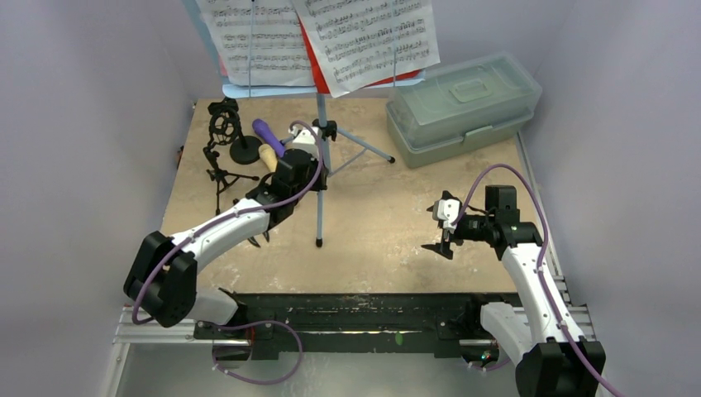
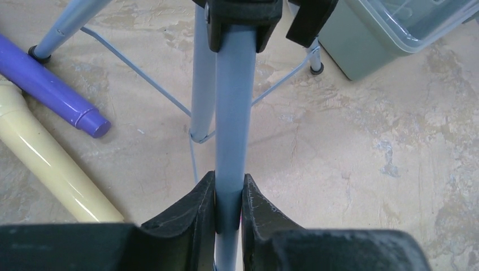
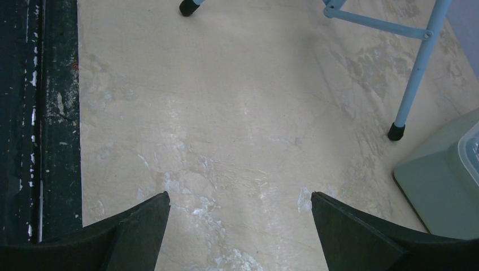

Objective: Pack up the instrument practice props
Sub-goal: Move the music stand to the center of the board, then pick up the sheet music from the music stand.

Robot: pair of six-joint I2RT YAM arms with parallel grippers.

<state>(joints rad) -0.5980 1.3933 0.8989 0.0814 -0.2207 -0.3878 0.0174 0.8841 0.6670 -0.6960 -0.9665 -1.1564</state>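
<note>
The pale-blue music rack [image 1: 319, 157] stands at the back centre, with white sheet-music pages [image 1: 364, 33] and a red page behind them on its shelf. My left gripper [image 2: 229, 195] is shut on the rack's front leg; from above, the left gripper [image 1: 317, 175] meets the leg below its hub. The purple microphone [image 2: 51, 90] and the tan microphone [image 2: 53, 166] lie side by side left of the pole. The black round-base holder [image 1: 245, 150] and the tripod holder with ring [image 1: 221, 126] stand at the far left. My right gripper [image 3: 240, 203] hangs open over bare table.
The translucent grey-green lidded box [image 1: 463, 101] sits shut at the back right, its corner [image 3: 446, 180] close to my right gripper. One rack leg [image 3: 418, 68] reaches toward the box. A black rail [image 1: 355, 310] runs along the table's near edge.
</note>
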